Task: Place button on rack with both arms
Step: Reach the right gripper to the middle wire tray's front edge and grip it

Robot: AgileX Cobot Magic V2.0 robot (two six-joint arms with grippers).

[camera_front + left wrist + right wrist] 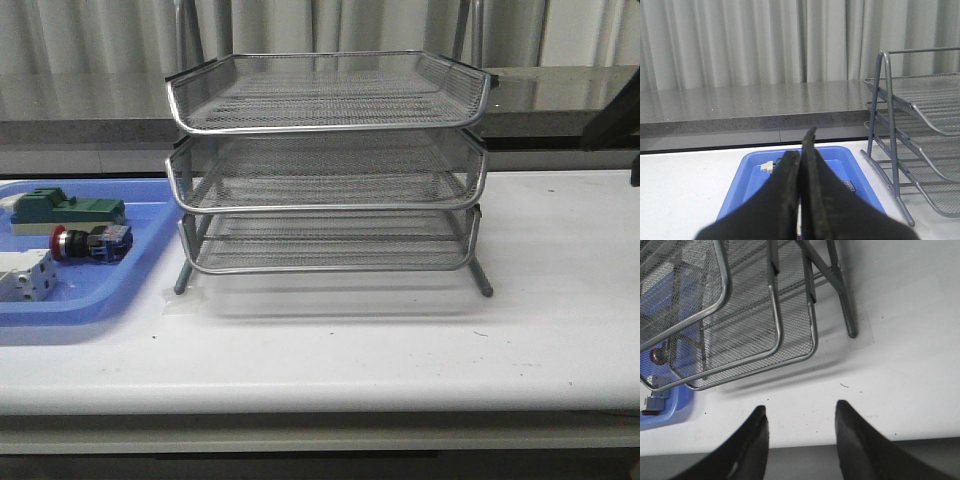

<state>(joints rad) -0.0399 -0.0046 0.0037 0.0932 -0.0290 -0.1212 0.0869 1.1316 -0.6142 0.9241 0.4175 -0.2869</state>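
Three wire tiers on the rack (328,165), all bare of the button (92,243); lies on its side in the blue tray (150,262) left of the rack, red cap pointing left, between a green part (68,209) and a white part (25,275). Left gripper (801,165) in front of that tray, jaws pressed together, holding nothing; right gripper (800,415) over the table (560,300) to the right of the rack, jaws about half open, empty. Pickup not yet begun, by judgement: best to open the left jaws first, descend square across the black body rather than the rounded cap, keep clear of both neighbours. No brand, label or legible writing anywhere.
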